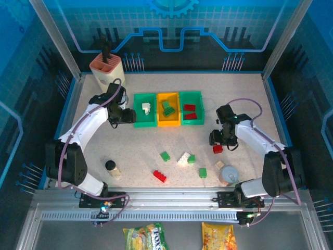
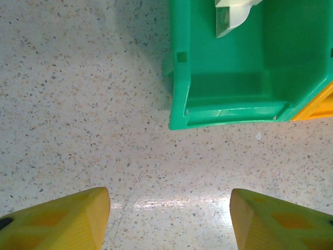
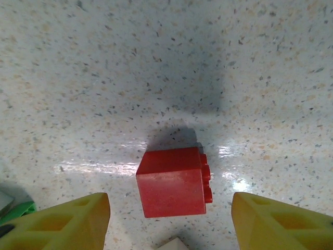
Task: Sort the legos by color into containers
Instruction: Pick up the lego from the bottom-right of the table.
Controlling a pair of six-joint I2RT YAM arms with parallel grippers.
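Three bins stand in a row at mid-table: a green bin holding a white lego, a yellow-orange bin holding two green legos, and a green bin holding two red legos. My left gripper is open beside the left bin, with bare table between its fingers; the wrist view shows that bin's wall and the white lego. My right gripper hangs open over a red lego. That brick lies on its side between the fingers, untouched.
Loose legos lie at the front: green ones, a white one, a red one and a pale one. A black-capped bottle, a grey cup and a beige holder also stand on the table.
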